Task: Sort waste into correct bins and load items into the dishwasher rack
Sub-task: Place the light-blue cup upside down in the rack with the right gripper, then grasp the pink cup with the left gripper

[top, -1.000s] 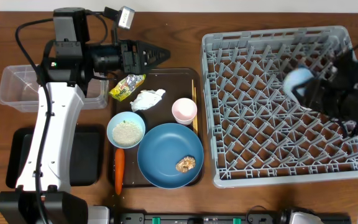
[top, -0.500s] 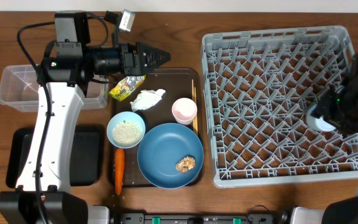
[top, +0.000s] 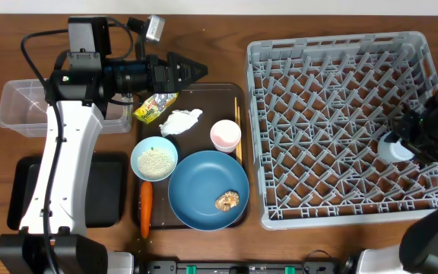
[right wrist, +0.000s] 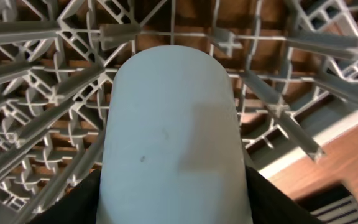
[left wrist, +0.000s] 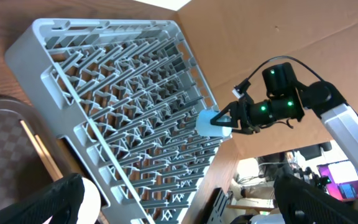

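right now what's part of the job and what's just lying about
job: yellow-and-black snack wrapper, crumpled white tissue, orange carrot, dark blue plate, pale blue bowl, pink cup, light blue cup, grey plastic rack, clear tub, black tray
lying about: dark brown serving tray

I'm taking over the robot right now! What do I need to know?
Left end effector: open, empty, over the brown tray's far edge.
Right end effector: opening around the light blue cup, low in the rack's right side.
Done: nothing released yet.
To do, all on the brown tray: pink cup, plate, bowl, chopsticks into the rack; wrapper, tissue, carrot, rice, food lump into clear tub or black tray.
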Robot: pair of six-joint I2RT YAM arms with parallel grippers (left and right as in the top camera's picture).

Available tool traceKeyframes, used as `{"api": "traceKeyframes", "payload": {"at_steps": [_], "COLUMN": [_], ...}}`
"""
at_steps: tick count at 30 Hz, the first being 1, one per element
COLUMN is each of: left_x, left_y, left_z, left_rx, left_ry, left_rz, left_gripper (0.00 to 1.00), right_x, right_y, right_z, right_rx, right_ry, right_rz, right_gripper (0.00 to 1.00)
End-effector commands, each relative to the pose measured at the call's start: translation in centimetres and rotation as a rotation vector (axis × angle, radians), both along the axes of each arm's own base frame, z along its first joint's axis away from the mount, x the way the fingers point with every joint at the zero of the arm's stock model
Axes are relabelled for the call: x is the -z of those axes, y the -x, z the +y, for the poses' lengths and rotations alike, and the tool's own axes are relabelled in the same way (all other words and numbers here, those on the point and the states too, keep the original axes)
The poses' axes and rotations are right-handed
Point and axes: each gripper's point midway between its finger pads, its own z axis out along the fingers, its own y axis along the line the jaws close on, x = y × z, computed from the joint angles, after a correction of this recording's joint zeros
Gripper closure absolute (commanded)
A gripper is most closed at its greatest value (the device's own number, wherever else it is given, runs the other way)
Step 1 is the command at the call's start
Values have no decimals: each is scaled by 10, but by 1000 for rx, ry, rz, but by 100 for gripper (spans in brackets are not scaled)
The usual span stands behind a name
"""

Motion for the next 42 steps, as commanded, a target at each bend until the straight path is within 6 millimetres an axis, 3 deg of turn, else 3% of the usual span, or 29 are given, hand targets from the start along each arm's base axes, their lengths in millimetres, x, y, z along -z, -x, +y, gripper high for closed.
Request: {"api": "traceKeyframes", "payload": {"at_steps": [1, 3, 8, 11, 15, 18, 20, 22, 25, 29, 34, 37, 42], "left_x": [8, 22, 58, 81, 112, 134, 153, 176, 207, 229, 242, 249, 247], "left_y": [-3, -5, -3, -2, -7, -9, -7, -1, 11, 16, 18, 19, 21], "left_z": [4, 8, 10, 11, 31, 29, 20, 14, 11, -5, -10, -10, -9], "left_rx": [-37, -83, -162, -205, -316, -311, -269, -225, -165, -91, -63, -56, -55], "left_ry": [-43, -112, -320, -518, -839, -946, -953, -962, -981, -920, -908, -915, -916], "left_rz": [18, 54, 124, 104, 71, 79, 124, 202, 323, 398, 429, 445, 449], "left_gripper": [2, 2, 2, 2, 3, 15, 25, 29, 29, 30, 32, 40, 43], "right_x": [8, 6, -13, -37, -78, -116, -133, -146, -150, -145, -139, -137, -137], "right_y": [-11, -20, -21, -26, -39, -51, -54, -56, -56, -57, -59, -60, -60], "right_z": [7, 18, 20, 34, 63, 97, 114, 130, 144, 150, 150, 150, 150], "right_rx": [-50, -106, -83, -121, -231, -349, -410, -464, -508, -521, -515, -514, -514], "right_ry": [-58, -118, -117, -127, -133, -156, -151, -146, -155, -167, -175, -178, -177], "right_rz": [-26, -77, -127, -224, -411, -584, -656, -710, -728, -711, -691, -684, -684], "right_gripper": [34, 29, 25, 23, 21, 16, 15, 15, 14, 14, 13, 13, 13]}}
